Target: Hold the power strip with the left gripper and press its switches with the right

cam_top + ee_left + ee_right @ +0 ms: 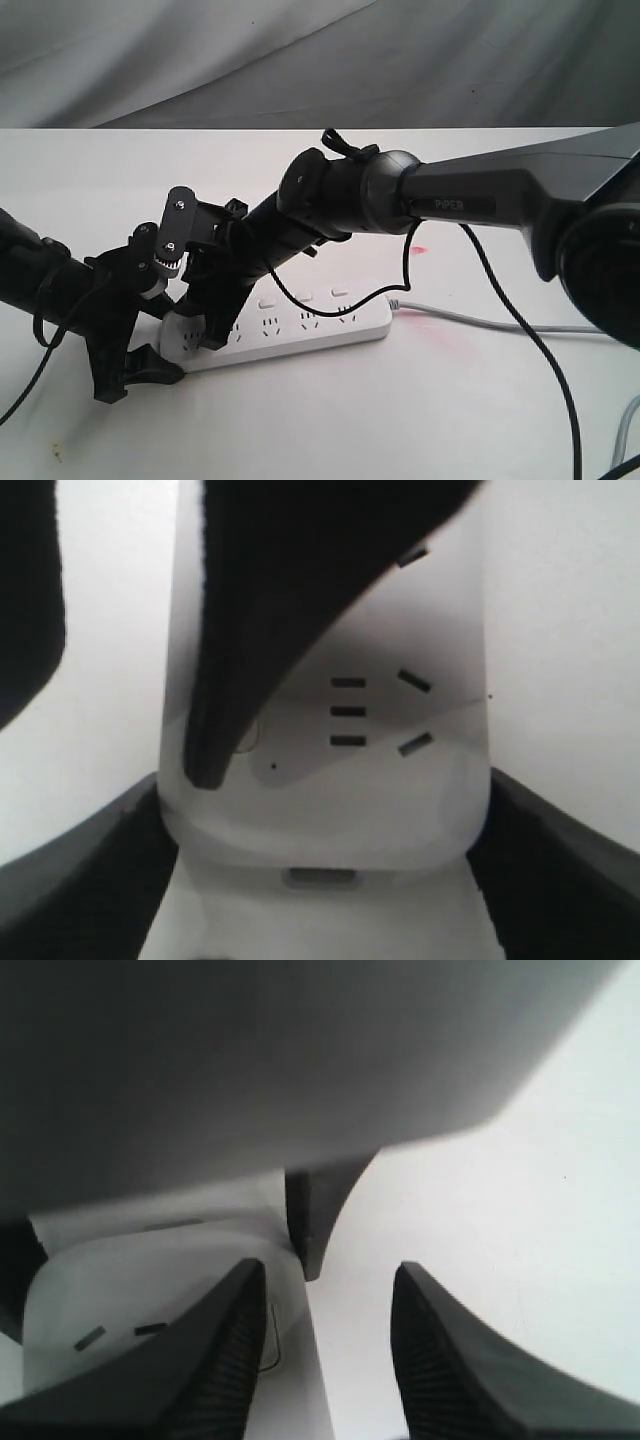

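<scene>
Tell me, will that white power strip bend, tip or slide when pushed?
Probably stiff: the power strip looks like hard plastic. Lying flat and low, it likely won't tip. Its smooth shell might slide, but the left claw flanking one end should steady it.

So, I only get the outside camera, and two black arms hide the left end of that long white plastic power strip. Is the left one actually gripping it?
Observer: Yes: in the left wrist camera the rounded end of the white plastic power strip sits inside the left end effector, a finger against each long side.
Visitor: Is the right one on one of those white rocker switches?
Observer: One finger of the right end effector points down beside the socket slots, partly covering a small rounded outline; pressing or not, I cannot tell.
Visitor: Are its fingers closed?
Observer: No, apart: one over the strip, the other over the white table.
</scene>
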Controlling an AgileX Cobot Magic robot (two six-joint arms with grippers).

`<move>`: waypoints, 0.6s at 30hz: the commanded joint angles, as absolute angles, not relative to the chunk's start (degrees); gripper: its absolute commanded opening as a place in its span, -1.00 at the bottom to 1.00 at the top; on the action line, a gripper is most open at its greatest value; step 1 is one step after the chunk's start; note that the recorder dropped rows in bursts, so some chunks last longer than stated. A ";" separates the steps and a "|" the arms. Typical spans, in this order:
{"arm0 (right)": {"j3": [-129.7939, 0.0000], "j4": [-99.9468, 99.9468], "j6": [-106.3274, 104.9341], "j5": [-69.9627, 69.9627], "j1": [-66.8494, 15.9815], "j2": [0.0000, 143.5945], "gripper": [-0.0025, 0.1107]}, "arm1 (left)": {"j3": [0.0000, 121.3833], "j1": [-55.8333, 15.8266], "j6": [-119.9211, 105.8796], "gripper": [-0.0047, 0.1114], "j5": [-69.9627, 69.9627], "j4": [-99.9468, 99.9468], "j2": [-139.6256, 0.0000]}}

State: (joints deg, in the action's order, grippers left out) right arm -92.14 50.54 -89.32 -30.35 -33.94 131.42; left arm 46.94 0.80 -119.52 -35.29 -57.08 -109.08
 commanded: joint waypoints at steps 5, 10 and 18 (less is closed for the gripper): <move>-91.93 45.93 -90.00 -30.97 -33.84 132.85 -0.27 | 47.02 0.68 -119.91 -0.04 -33.19 -56.44 -109.26; -91.79 45.84 -91.28 -31.08 -33.43 133.09 -0.27 | 47.02 0.68 -119.91 -0.04 -33.19 -56.44 -109.26; -91.79 47.09 -92.92 -32.19 -32.68 133.68 -0.27 | 47.02 0.68 -119.91 -0.04 -33.19 -56.44 -109.26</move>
State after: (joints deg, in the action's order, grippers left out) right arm -92.36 49.26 -90.74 -31.15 -33.04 131.87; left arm 46.94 0.80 -119.41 -35.29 -57.08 -109.08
